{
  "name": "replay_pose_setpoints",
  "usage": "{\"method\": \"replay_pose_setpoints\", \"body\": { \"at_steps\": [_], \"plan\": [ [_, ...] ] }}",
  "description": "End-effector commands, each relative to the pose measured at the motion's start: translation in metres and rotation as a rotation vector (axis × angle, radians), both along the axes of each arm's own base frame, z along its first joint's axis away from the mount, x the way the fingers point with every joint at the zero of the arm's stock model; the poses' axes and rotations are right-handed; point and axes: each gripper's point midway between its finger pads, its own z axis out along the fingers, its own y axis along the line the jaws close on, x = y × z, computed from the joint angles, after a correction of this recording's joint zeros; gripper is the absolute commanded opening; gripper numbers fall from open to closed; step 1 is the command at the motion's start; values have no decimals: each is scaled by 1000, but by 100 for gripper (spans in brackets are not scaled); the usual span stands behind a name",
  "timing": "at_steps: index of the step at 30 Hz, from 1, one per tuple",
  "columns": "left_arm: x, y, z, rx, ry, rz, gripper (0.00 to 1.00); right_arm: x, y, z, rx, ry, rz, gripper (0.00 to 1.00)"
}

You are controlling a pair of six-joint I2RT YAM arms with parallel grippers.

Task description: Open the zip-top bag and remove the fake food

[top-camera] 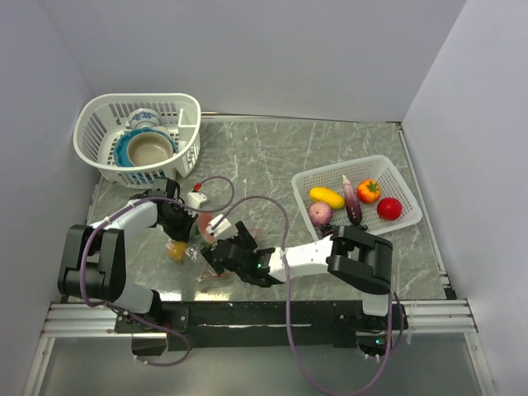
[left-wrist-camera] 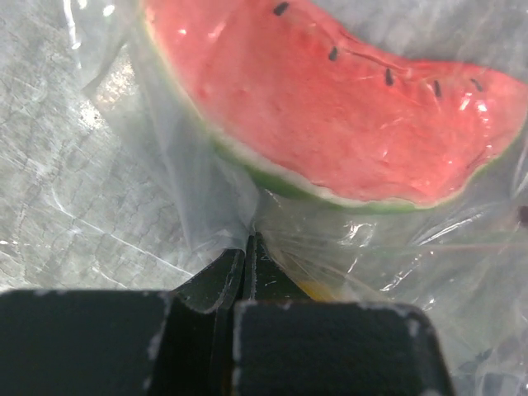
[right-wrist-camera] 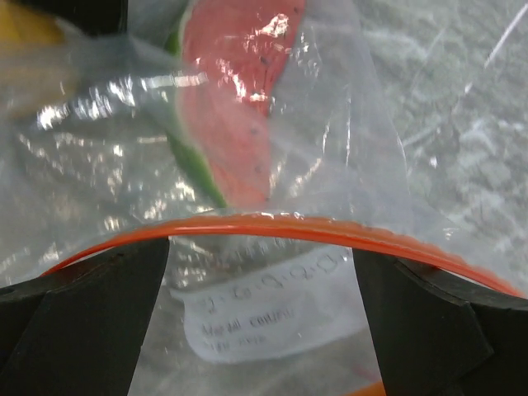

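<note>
While left gripper (left-wrist-camera: 246, 252) clamps fold of zip-top bag (left-wrist-camera: 173, 198), watermelon slice (left-wrist-camera: 330, 107) just beyond fingertips; right gripper (right-wrist-camera: 260, 264) spread wide, orange zip strip (right-wrist-camera: 264, 223) arching between fingers.

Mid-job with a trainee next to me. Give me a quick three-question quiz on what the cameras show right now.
1. True or false: the left gripper is shut on the clear plastic of the zip-top bag.
2. Which toy shows through the bag in both wrist views? A) eggplant B) watermelon slice C) red tomato
3. How many toy foods lie in the white tray on the right of the top view?

Key: 1 true; 2 B; 3 five.
</note>
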Motion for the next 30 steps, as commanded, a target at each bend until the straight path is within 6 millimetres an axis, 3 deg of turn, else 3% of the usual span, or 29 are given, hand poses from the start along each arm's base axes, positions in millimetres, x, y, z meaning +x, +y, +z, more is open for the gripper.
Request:
{"method": "replay_pose_setpoints", "body": {
  "at_steps": [1,11,17,20,24,25,30],
  "plan": [
    [-17,10,-25,62,77,-14,1,17,35,25,107,-32,43,100],
    [-27,-3,-32,36,123,-53,1,28,66,9,109,1,62,100],
    [-29,-5,-31,33,122,-69,1,35,60,-9,100,50,42,100],
    [-30,-5,-31,34,122,-72,1,38,53,-13,103,65,32,89],
    [-29,-5,-31,32,121,-73,1,38,43,-11,113,64,19,55],
    [-29,-5,-31,34,119,-72,1,37,41,-9,117,61,18,50],
    [-25,-3,-29,48,103,-63,1,32,21,18,145,35,-3,39]
  ]
}}
